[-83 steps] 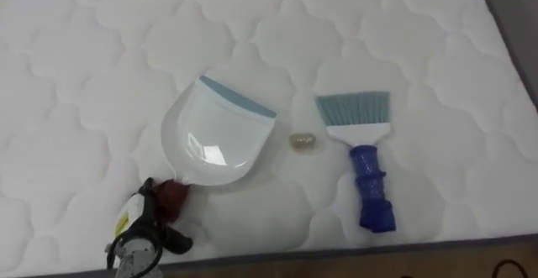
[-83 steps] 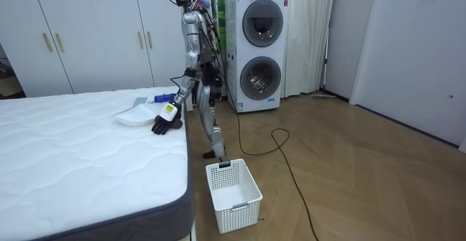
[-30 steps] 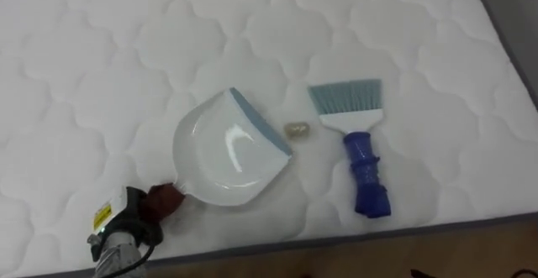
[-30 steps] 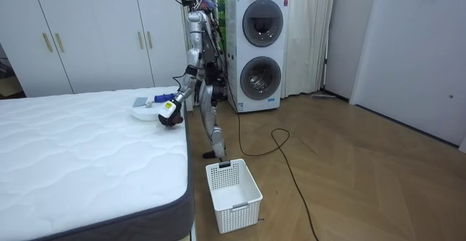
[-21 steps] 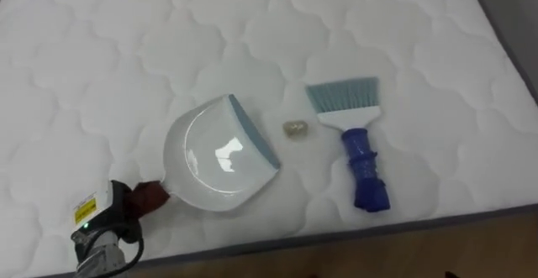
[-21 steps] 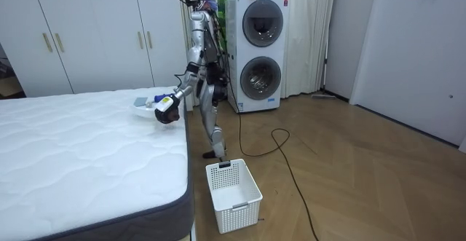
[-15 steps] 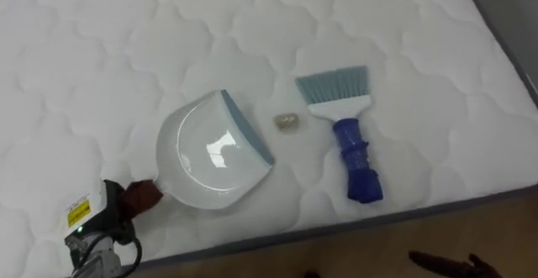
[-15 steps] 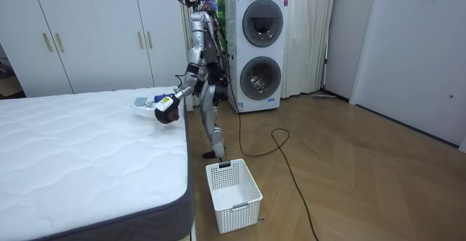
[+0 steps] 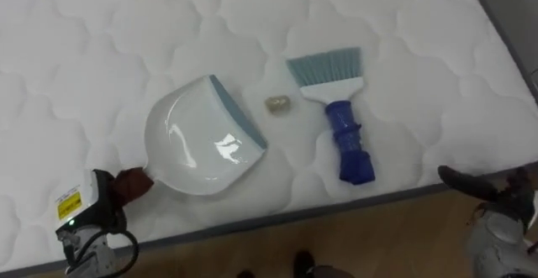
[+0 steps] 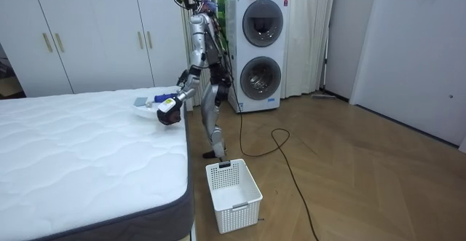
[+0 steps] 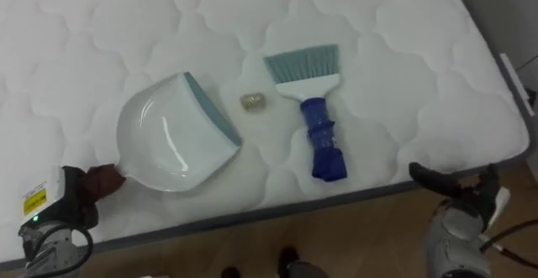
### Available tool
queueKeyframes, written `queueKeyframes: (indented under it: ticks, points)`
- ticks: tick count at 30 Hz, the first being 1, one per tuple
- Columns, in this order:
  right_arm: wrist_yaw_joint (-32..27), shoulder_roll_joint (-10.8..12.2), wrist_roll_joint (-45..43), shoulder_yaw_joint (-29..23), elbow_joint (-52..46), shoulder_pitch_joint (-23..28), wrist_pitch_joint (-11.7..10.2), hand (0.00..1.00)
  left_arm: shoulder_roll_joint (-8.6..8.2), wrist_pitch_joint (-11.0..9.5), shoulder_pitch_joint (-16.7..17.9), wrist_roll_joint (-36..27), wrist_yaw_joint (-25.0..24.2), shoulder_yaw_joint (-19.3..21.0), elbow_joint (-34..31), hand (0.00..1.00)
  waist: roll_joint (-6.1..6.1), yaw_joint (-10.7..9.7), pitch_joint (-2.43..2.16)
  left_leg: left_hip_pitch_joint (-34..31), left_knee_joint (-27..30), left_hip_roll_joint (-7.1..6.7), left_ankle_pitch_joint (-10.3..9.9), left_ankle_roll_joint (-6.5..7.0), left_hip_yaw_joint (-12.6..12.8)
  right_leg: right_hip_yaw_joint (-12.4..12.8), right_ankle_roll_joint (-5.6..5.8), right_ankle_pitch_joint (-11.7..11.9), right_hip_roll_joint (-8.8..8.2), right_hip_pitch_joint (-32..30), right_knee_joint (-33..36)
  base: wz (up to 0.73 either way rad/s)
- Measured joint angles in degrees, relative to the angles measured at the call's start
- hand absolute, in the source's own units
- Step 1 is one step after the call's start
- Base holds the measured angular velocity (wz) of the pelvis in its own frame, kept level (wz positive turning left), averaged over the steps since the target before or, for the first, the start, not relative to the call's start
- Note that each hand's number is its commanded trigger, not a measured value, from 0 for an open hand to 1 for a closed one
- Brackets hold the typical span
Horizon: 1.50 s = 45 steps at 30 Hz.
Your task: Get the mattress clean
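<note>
A dustpan (image 9: 189,144) is lying on the bed (image 9: 101,51), near its front edge; a small scrap (image 9: 278,104) is sitting just right of it, between dustpan and brush (image 9: 334,114).

Home bedroom with a laundry corner, white quilted mattress (image 10: 87,153) at the room view's left, white wardrobe doors (image 10: 95,37) behind it, 2 stacked front-loading washing machines (image 10: 261,52), pale curtain (image 10: 313,37), wood floor (image 10: 364,175), white laundry basket (image 10: 237,208) beside the bed.
</note>
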Motion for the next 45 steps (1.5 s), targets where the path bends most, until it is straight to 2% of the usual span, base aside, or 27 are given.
queueKeyframes:
  ticks: [5,9,14,18,20,23,26,29,32,39,43,45]
  points:
    - [-2.68,0.23,-8.69,1.84,-6.04,-1.04,-0.72,0.00,-0.18,0.61,-0.97,-2.53,-5.83,-0.45,0.01,1.00,0.00,0.00,-0.04,-1.81,0.68,-0.05,0.01,0.00,-0.15,0.11,-0.08,-0.04,-0.13,-1.71,0.70,0.01]
    - [-3.50,0.15,-11.84,3.88,-7.61,-2.19,-1.50,0.00,-0.16,1.10,-1.51,-3.70,-9.82,-0.24,0.01,1.00,-0.03,0.47,-0.02,-1.51,0.93,-0.01,0.01,0.00,-0.02,0.10,-0.07,-0.05,-0.20,-1.34,0.65,0.00]
    - [-4.96,0.17,-18.80,7.41,-7.66,-3.39,-2.36,0.00,0.34,1.23,-2.31,-7.84,-16.90,-0.24,0.00,1.00,-0.04,1.12,0.00,-1.53,1.16,0.12,0.01,0.00,-0.08,-0.24,-0.14,-0.09,-0.22,-1.17,0.74,0.01]
    - [-5.50,0.16,-22.73,8.90,-7.67,-3.53,-2.37,0.00,0.71,1.40,-3.47,-8.19,-20.77,-0.17,-0.03,1.00,-0.10,1.74,0.05,-1.91,1.41,0.15,0.00,0.00,-0.15,-0.29,-0.24,-0.25,-0.26,-1.50,1.05,0.02]
    - [-5.34,0.18,-22.74,10.77,-7.67,-4.38,-2.37,0.00,1.55,1.98,-5.05,-8.18,-23.11,-0.32,0.00,1.00,0.03,1.68,0.15,-3.10,2.08,0.33,0.00,0.00,-0.27,-0.91,-0.36,-0.29,-0.36,-2.26,1.21,0.10]
    - [-4.43,0.21,-22.70,13.18,-7.67,-4.67,-2.38,0.00,2.30,2.25,-6.04,-8.18,-25.05,-1.15,0.03,1.00,0.12,1.82,0.30,-3.39,2.23,0.49,0.00,-0.01,-0.32,-1.18,-0.46,-0.22,-0.29,-2.29,1.02,0.04]
    - [-3.94,0.23,-22.64,15.34,-7.67,-4.88,-2.42,0.00,2.38,2.36,-6.68,-8.17,-25.97,-1.88,-0.07,1.00,0.64,2.11,0.76,-3.56,2.19,0.52,0.00,-0.01,-0.32,-1.50,-0.46,-0.23,-0.35,-2.33,0.88,0.02]
    - [-3.26,0.24,-22.24,16.72,-7.68,-4.94,-2.41,0.00,2.40,2.41,-7.94,-8.15,-27.65,-2.20,-0.18,1.00,0.96,3.20,0.97,-4.17,2.19,0.56,-0.01,-0.01,-0.31,-1.69,-0.48,-0.24,-0.40,-2.92,0.92,0.01]
    - [-2.00,0.40,-22.11,18.16,-8.21,-5.20,-2.44,0.00,2.50,2.43,-8.46,-8.09,-29.15,-2.37,-0.57,1.00,1.22,3.42,1.12,-4.38,2.20,0.55,-0.01,-0.01,-0.38,-2.09,-0.60,-0.44,-0.53,-2.99,0.99,0.07]
    - [0.41,0.77,-21.75,19.98,-8.31,-6.64,-2.99,0.00,2.75,2.27,-9.33,-8.07,-31.46,-2.46,-1.42,1.00,1.95,4.58,1.51,-4.90,2.26,0.80,0.00,-0.01,-0.37,-2.83,-0.64,-0.49,-0.50,-2.96,0.54,0.04]
    - [1.73,0.83,-21.59,20.73,-8.00,-7.39,-3.19,0.00,2.71,2.29,-9.39,-7.95,-31.86,-2.75,-2.76,1.00,2.71,4.98,1.96,-5.35,2.43,0.82,-0.01,-0.01,-0.38,-3.15,-0.64,-0.49,-0.61,-3.15,0.62,0.04]
    - [2.65,0.84,-21.28,20.83,-7.98,-7.45,-3.22,0.00,2.71,2.29,-9.39,-8.00,-31.81,-3.04,-2.99,1.00,2.86,5.05,2.01,-5.43,2.43,0.82,0.00,-0.01,-0.38,-3.17,-0.64,-0.50,-0.62,-3.20,0.64,0.00]
